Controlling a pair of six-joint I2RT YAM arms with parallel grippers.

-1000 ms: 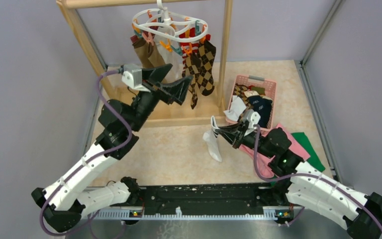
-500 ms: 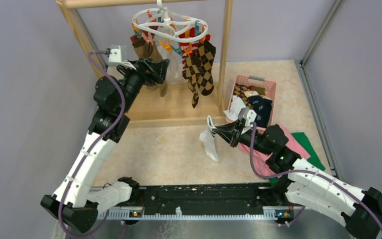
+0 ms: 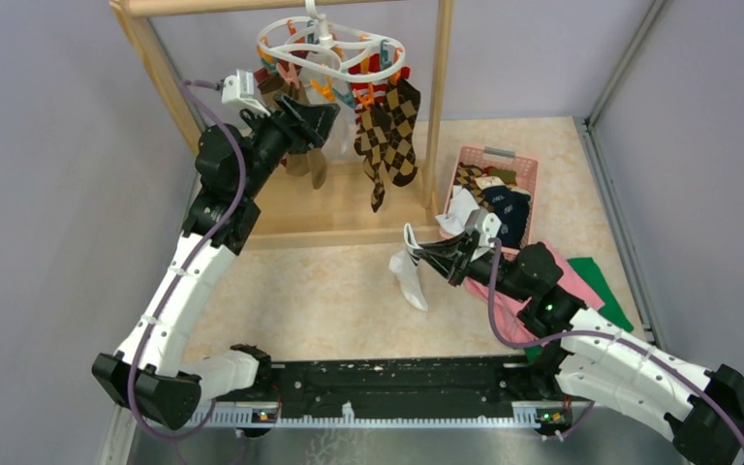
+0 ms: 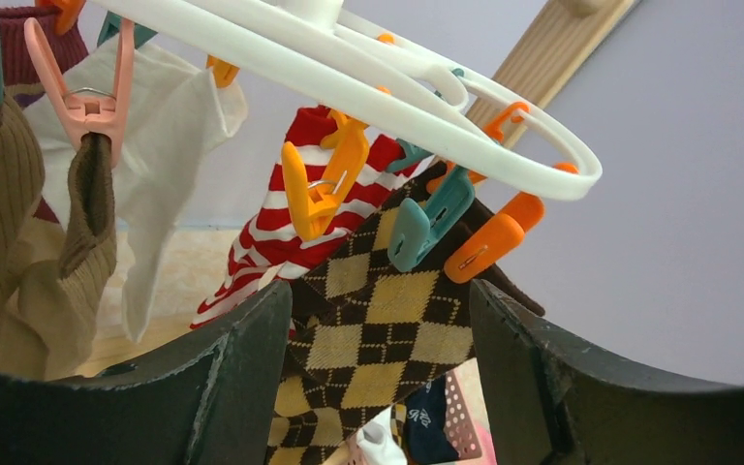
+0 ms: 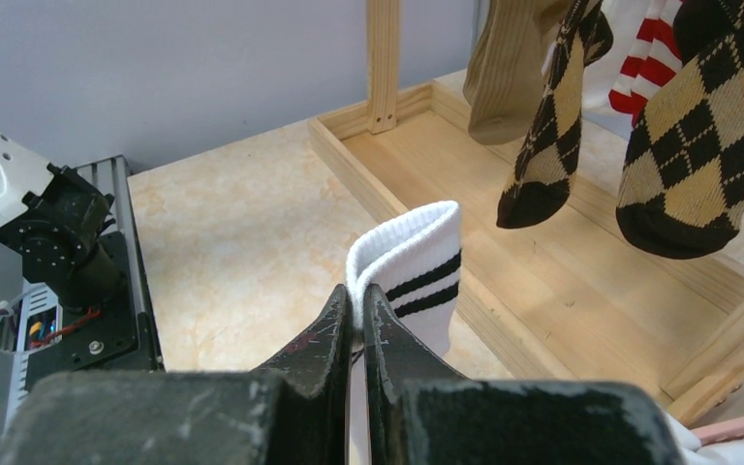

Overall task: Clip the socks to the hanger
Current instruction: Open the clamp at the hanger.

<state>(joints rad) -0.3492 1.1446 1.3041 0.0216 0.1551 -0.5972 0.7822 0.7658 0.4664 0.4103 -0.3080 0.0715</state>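
The white ring hanger hangs from the wooden rack with orange and teal clips. Clipped to it are argyle socks, a red-white striped sock, a white sock and brown socks. My left gripper is raised just below the ring. It is open, with nothing between its fingers. Over the floor in front of the rack, my right gripper is shut on the cuff of a white sock with black stripes, which dangles below it.
The wooden rack's right post and its base tray stand close behind the held sock. A pink basket holding more socks sits to the right. A pink cloth and a green cloth lie under the right arm.
My left arm has swung left from in front of the rack to the hanger's clips, and its jaws have narrowed somewhat. My right gripper has shifted slightly left with the white sock.
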